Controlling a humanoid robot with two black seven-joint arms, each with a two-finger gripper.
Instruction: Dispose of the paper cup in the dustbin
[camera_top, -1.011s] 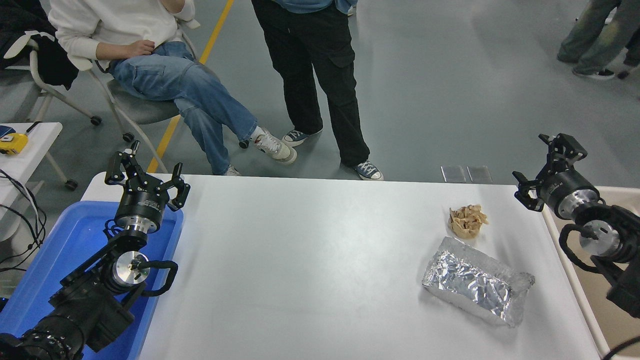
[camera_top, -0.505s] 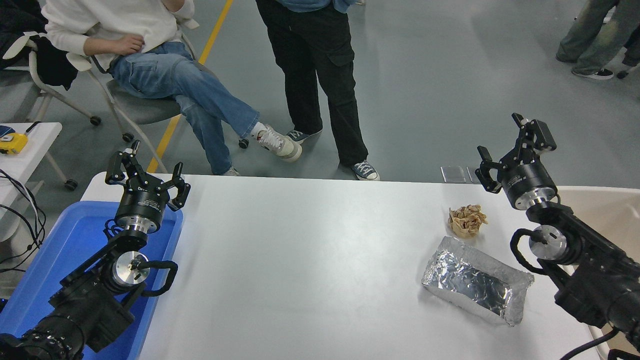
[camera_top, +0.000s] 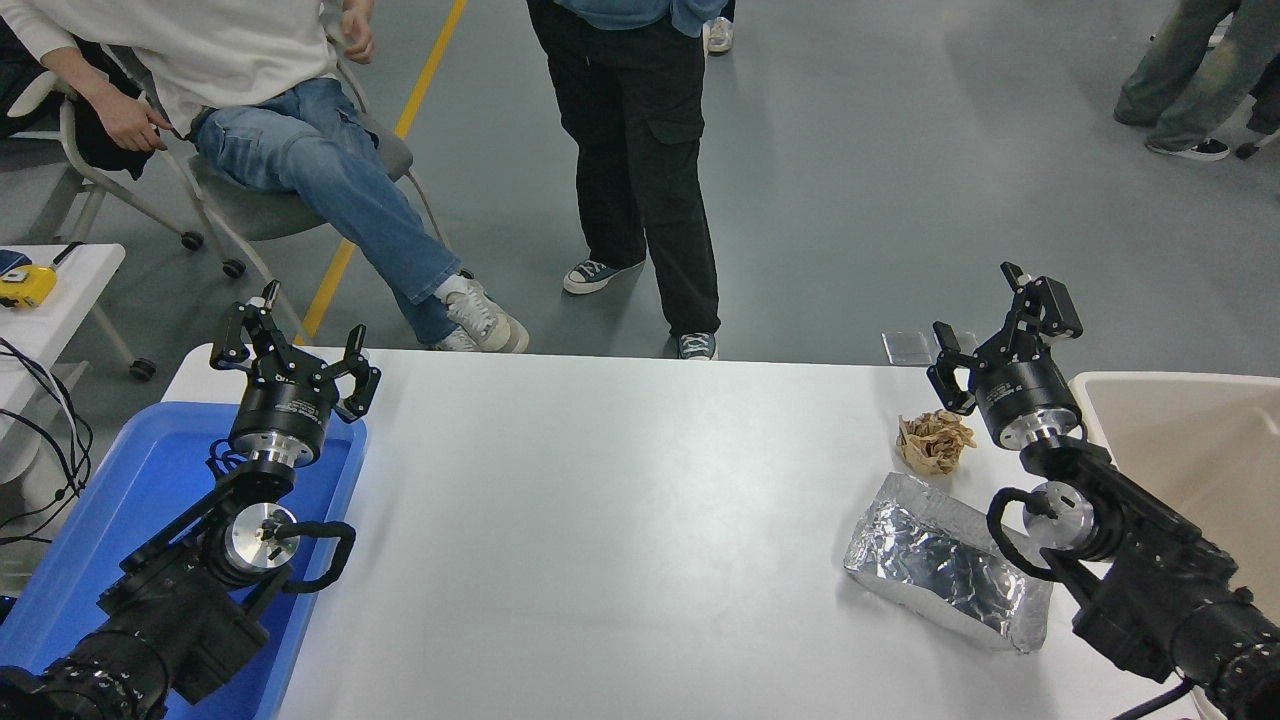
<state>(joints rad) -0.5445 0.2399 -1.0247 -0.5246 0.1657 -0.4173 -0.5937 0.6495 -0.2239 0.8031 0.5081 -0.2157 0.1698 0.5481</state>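
Note:
No paper cup shows anywhere in the head view. The beige dustbin (camera_top: 1190, 440) stands at the table's right edge, and what I see of its inside shows nothing. My right gripper (camera_top: 1000, 322) is open and holds nothing, raised over the table's far right, just left of the dustbin and behind the crumpled brown paper wad (camera_top: 933, 441). My left gripper (camera_top: 292, 352) is open and parked at the lower left, over the blue tray (camera_top: 90, 520).
A crumpled foil-wrapped block (camera_top: 945, 575) lies at the right, in front of the paper wad. A person stands at the far edge in the middle, and another sits at the upper left. A small side table (camera_top: 60, 290) stands at the left.
My right arm has swung left from over the dustbin to over the table's right side. The seated person has shifted legs and arms. The left arm has not moved.

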